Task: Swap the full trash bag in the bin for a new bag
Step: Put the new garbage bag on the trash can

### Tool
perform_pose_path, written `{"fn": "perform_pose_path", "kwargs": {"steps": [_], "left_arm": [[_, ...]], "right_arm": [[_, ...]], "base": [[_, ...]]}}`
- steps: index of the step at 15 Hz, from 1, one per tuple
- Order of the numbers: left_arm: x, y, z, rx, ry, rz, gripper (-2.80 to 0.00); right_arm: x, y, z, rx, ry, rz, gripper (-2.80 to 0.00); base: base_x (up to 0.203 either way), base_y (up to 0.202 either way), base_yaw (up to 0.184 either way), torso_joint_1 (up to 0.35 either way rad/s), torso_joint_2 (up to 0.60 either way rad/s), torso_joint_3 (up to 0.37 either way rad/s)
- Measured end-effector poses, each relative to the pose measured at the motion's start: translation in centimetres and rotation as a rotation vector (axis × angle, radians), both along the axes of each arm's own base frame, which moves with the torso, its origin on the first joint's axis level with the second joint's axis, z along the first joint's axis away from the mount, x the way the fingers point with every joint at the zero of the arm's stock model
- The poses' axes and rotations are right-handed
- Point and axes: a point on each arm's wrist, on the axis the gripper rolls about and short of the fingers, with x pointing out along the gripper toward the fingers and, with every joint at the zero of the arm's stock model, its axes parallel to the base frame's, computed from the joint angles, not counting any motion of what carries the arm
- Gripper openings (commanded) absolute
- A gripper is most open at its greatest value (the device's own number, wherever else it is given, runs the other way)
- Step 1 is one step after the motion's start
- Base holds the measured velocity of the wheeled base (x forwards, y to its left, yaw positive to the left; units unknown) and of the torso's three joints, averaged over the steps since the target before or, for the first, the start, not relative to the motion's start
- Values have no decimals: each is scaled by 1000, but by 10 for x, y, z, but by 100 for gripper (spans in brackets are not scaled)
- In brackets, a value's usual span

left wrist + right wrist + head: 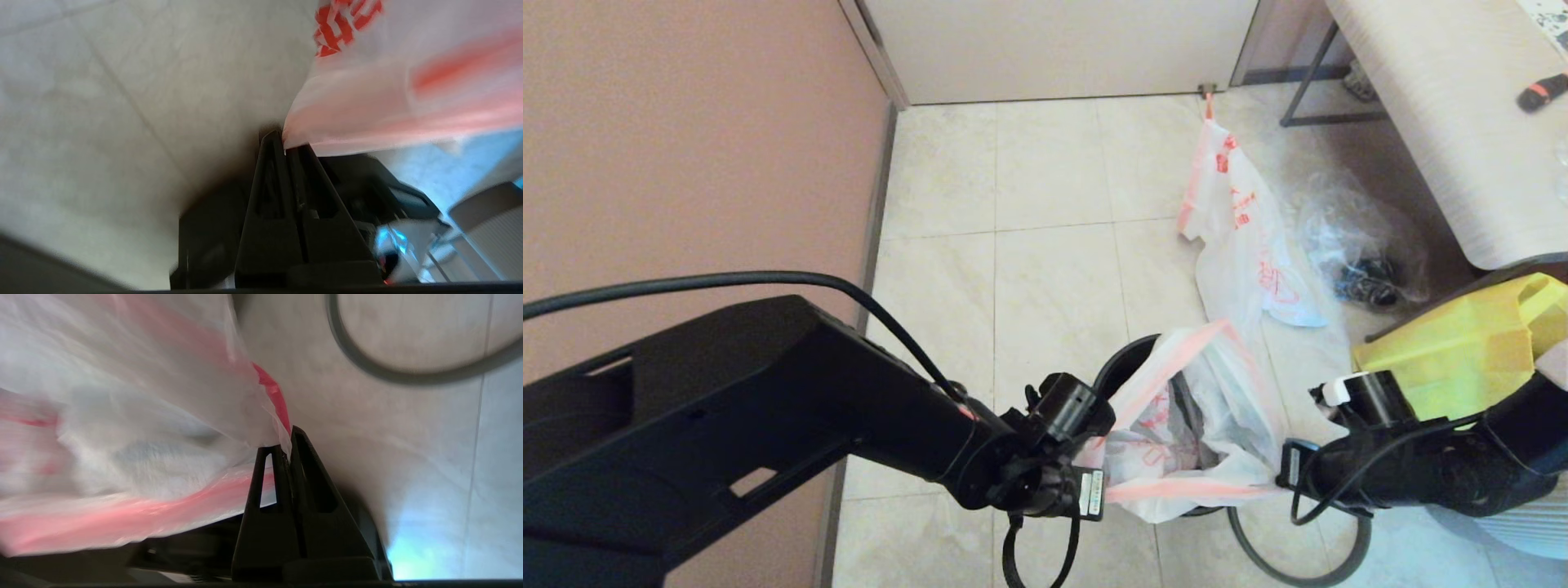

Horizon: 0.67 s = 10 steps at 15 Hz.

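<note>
The full trash bag (1192,425), white with an orange hem and orange-red line print, hangs open over the black bin (1115,369). My left gripper (1097,461) is shut on the bag's left hem; in the left wrist view my left gripper (284,143) pinches that hem of the full trash bag (392,102). My right gripper (1284,475) is shut on the right hem, shown in the right wrist view as my right gripper (288,444) clamping the full trash bag (135,428). The new bag (1241,245) lies on the floor behind the bin, its orange drawstring tip towards the door.
The dark-grey hoop (1298,572) lies on the tiles right of the bin, and the hoop (367,371) also shows beyond my right fingers. A clear plastic bag (1356,245), a yellow tote (1462,343) and a table (1445,106) stand at right. A wall (686,163) is at left.
</note>
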Motion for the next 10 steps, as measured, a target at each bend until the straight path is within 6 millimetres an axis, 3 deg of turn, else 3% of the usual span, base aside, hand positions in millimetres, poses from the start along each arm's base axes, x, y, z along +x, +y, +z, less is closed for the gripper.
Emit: {"fn": "perform_pose_path", "kwargs": {"steps": [5,10], "left_arm": [[3,1,-22,44,15,12,-280],[41,6,-30,70,-47,115,-280]], "right_arm": [[10,18,-29,-49,28,23,-280],[38,21,-27,-93,-58,-32,-280]], "base": [[0,0,0,0,0,0],[0,0,0,0,0,0]]}}
